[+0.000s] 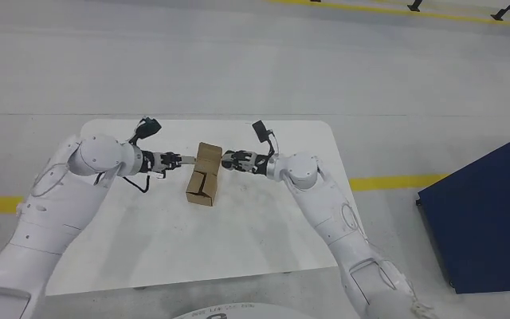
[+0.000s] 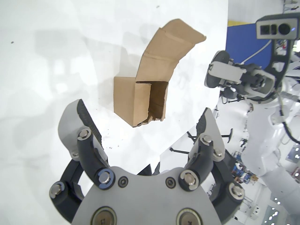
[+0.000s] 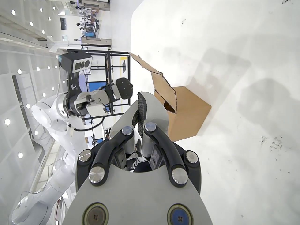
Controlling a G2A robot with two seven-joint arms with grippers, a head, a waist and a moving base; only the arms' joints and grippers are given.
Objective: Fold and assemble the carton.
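Observation:
A small brown carton (image 1: 205,175) sits in the middle of the white table (image 1: 263,231). One end is open, and its long lid flap (image 2: 168,47) curves up and away from the box body (image 2: 131,101). A side flap is partly folded over the opening. My left gripper (image 2: 143,114) is open just short of the carton, apart from it; from above it (image 1: 180,161) is at the carton's left. My right gripper (image 3: 140,100) is shut on nothing, close beside the carton (image 3: 189,118), and from above it (image 1: 229,159) is at the carton's right.
The table's rounded far corners (image 1: 323,127) lie a short way behind the carton. Bare table surface stretches toward the front edge (image 1: 199,275). A dark blue object (image 1: 470,215) stands on the floor to the right, off the table.

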